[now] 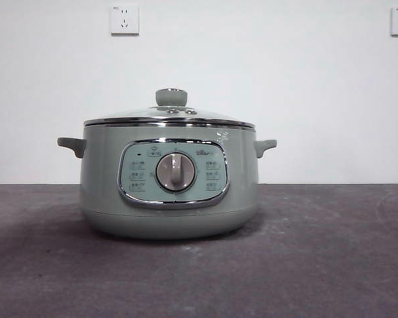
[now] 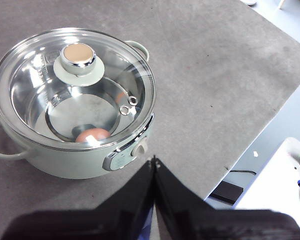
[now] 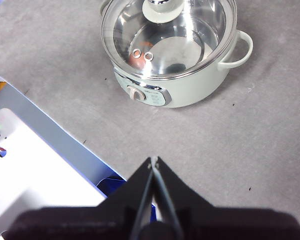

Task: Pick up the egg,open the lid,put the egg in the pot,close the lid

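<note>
The pale green pot (image 1: 169, 182) stands in the middle of the grey table with its dial facing the front camera. The glass lid (image 1: 170, 116) sits closed on it, knob up. Through the lid (image 2: 72, 85) in the left wrist view I see the brown egg (image 2: 92, 135) lying on the pot's steel bottom. The pot (image 2: 65, 160) is ahead of my left gripper (image 2: 154, 161), which hangs shut and empty above the table. My right gripper (image 3: 153, 161) is also shut and empty, held back from the pot (image 3: 190, 92) and its lid (image 3: 170, 37).
Two wall sockets (image 1: 125, 20) sit high on the white wall behind. The table edge (image 2: 270, 125) runs near the left gripper, with a white surface (image 2: 280, 185) beyond it. A blue and white box (image 3: 45, 165) lies beside the right gripper.
</note>
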Controlling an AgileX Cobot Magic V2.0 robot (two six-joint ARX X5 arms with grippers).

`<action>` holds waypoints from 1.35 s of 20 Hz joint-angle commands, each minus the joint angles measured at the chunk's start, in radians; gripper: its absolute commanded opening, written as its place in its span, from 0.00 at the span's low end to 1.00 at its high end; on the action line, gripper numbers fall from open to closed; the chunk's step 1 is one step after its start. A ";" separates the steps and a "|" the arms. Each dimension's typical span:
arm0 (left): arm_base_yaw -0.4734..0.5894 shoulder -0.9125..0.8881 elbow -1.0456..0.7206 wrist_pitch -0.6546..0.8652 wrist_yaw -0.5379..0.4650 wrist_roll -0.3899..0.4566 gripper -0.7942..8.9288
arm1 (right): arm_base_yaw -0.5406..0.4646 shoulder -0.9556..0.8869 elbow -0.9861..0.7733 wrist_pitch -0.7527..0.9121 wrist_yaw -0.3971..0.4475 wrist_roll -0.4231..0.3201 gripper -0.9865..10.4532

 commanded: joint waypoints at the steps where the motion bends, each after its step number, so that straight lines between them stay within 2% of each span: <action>1: 0.001 -0.001 -0.010 0.002 0.000 0.000 0.08 | 0.001 -0.002 0.001 -0.015 0.001 0.008 0.09; 2: 0.008 -0.006 -0.011 0.020 -0.026 0.018 0.08 | 0.001 -0.002 0.001 -0.015 0.001 0.008 0.09; 4: 0.056 -0.046 -0.024 0.127 -0.142 0.043 0.08 | 0.001 -0.002 0.001 -0.015 0.001 0.008 0.09; 6: 0.156 -0.138 -0.116 0.345 -0.152 0.092 0.08 | 0.001 -0.002 0.001 -0.015 0.001 0.008 0.09; 9: 0.307 -0.330 -0.382 0.702 -0.157 0.093 0.08 | 0.001 -0.002 0.001 -0.015 0.001 0.008 0.09; 12: 0.424 -0.511 -0.651 0.908 -0.223 0.095 0.08 | 0.001 -0.003 0.001 -0.015 0.001 0.008 0.09; 17: 0.483 -0.734 -0.995 0.935 -0.352 0.094 0.08 | 0.001 -0.003 0.001 -0.015 0.001 0.008 0.09; 20: 0.493 -0.836 -1.139 0.936 -0.369 0.094 0.08 | 0.001 -0.003 0.001 -0.015 0.001 0.008 0.09; 24: 0.493 -0.910 -1.244 0.909 -0.369 0.090 0.08 | 0.001 -0.003 0.001 -0.015 0.001 0.008 0.09; 27: 0.493 -0.932 -1.288 0.879 -0.369 0.041 0.08 | 0.001 -0.003 0.001 -0.015 0.001 0.008 0.09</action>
